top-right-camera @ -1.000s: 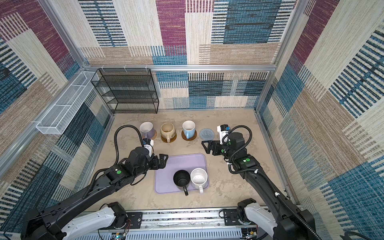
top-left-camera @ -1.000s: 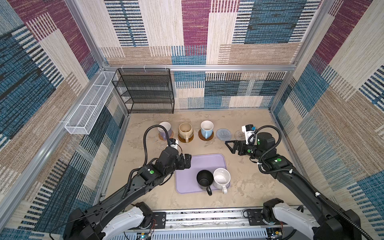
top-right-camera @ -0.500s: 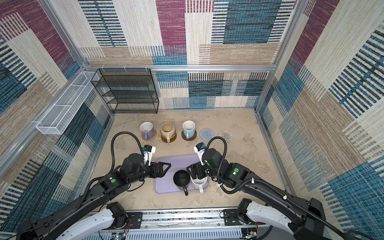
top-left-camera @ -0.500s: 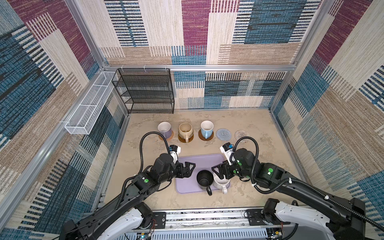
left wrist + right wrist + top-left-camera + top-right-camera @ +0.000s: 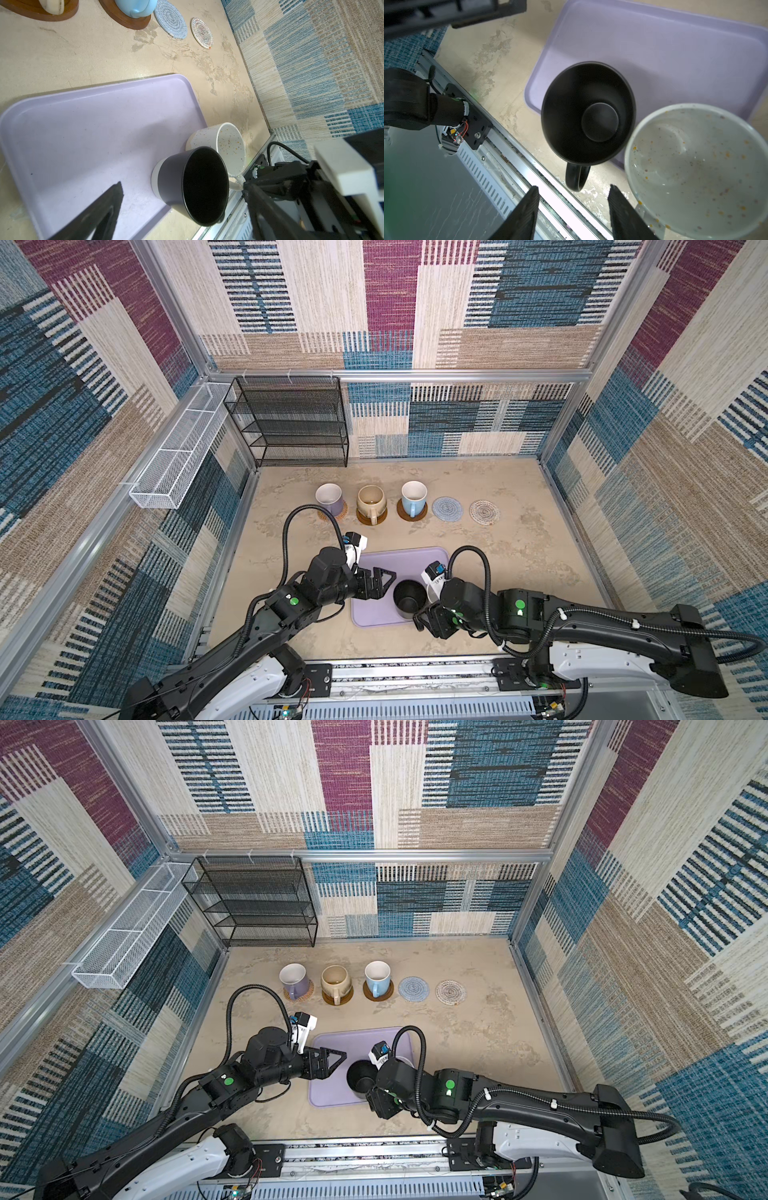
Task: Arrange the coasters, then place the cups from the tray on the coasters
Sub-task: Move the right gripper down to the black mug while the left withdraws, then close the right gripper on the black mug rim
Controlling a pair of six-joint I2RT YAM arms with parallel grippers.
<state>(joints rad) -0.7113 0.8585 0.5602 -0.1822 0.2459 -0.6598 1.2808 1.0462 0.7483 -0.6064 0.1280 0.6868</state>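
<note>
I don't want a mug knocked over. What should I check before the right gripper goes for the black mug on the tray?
1. Black handled mug upright on the flat lavender plastic tray: ok.
2. Its handle lined up with the gap of the right gripper: ok.
3. Grip on the handle: not ok; jaws apart, nothing held.
4. Speckled white mug clear of the fingers: cannot tell; it sits close beside one.
5. Round grey-blue woven coaster free: ok.
6. Left gripper out of the way: ok; open, apart from the black mug.
</note>
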